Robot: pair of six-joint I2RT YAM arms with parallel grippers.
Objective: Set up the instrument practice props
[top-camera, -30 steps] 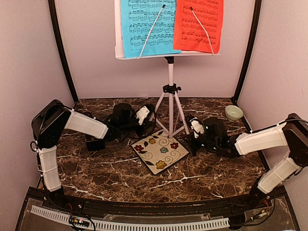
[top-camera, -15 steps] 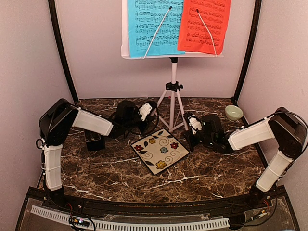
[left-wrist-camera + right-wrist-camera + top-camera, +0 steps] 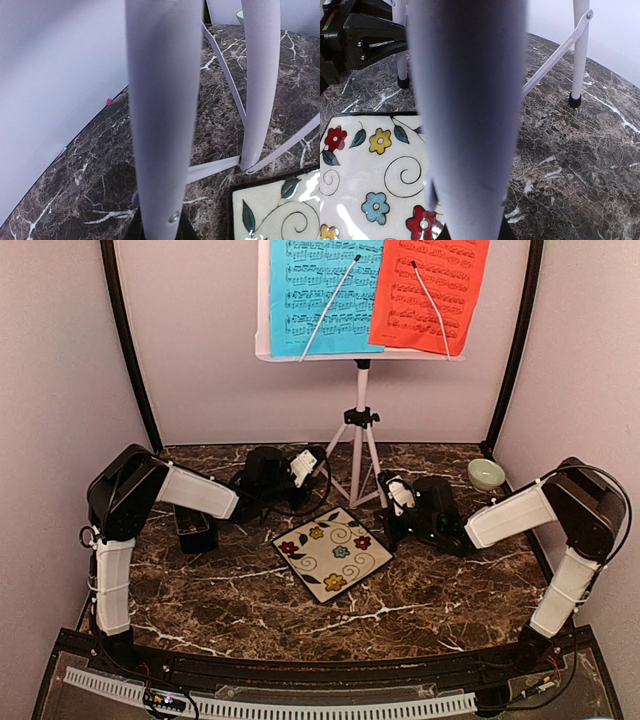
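The white music stand (image 3: 361, 440) stands on its tripod at the back middle. A blue music sheet (image 3: 320, 290) and a red music sheet (image 3: 430, 290) sit side by side on its desk. My left gripper (image 3: 316, 470) is shut on the tripod's left leg (image 3: 160, 125). My right gripper (image 3: 386, 508) is shut on the tripod's right leg (image 3: 470, 100). The jaws of both are mostly hidden behind the legs. The black pyramid-shaped metronome (image 3: 195, 528) stands on the table at the left, under my left arm.
A square floral tile (image 3: 335, 552) lies in front of the tripod and shows in both wrist views (image 3: 280, 210) (image 3: 370, 175). A small pale green bowl (image 3: 486, 474) sits at the back right. Pink walls enclose the marble table.
The stand with both sheets has shifted to the right and toward the back wall. Both grippers moved with its legs. The metronome and the tile have stayed put.
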